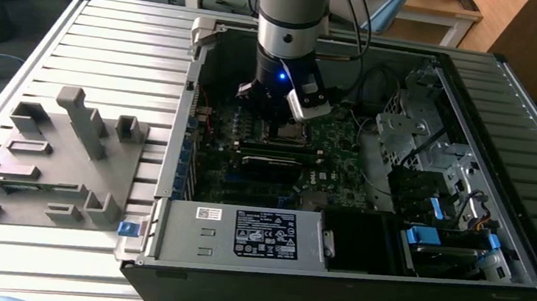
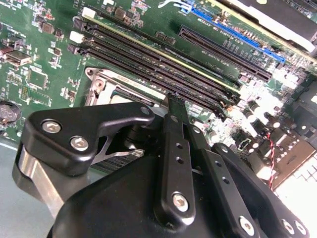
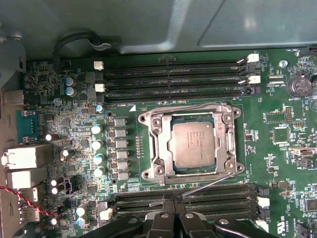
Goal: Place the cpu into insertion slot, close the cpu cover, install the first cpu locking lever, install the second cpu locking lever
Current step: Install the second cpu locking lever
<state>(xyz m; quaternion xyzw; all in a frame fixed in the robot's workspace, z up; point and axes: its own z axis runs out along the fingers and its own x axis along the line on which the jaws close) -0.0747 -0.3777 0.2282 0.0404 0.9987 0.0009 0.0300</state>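
Slatted metal table (image 1: 92, 37) carries, at the exterior view's left, a grey moulded fixture (image 1: 51, 159). The open computer case (image 1: 178, 149) stands just beside the fixture. A power supply (image 1: 240, 233) occupies the case's near edge.

At the middle of the case the arm reaches down, and the gripper (image 1: 275, 124) hangs close over the insertion slot (image 1: 286, 133). A metal drive cage (image 1: 426, 158) fills the exterior view's right.

In the first wrist view:

- The cpu (image 3: 193, 145) lies flat in the insertion slot (image 3: 148, 174), silver top up.
- The cpu cover (image 3: 157, 144) lies down around the cpu, which shows through its cut-out.
- A thin locking lever (image 3: 208, 185) runs slantwise from a corner of the socket, across the edge of the memory slots (image 3: 223, 198), to the tips of the gripper (image 3: 175, 210).
- A second thin rod appears to lie along the opposite side of the socket.

Gripper state: the tips are drawn together, as both wrist views show (image 2: 174, 101). They do not pinch the lever's free end; at most they touch it.

Governing relation: the cpu lies straight ahead of the tips, just across the socket's edge, with the lever's long axis pointing from the socket corner to the tips.

The motherboard (image 3: 277, 163) is crowded. Memory slots flank the socket on two sides, and capacitors stand close on a third, so room is judged tight.
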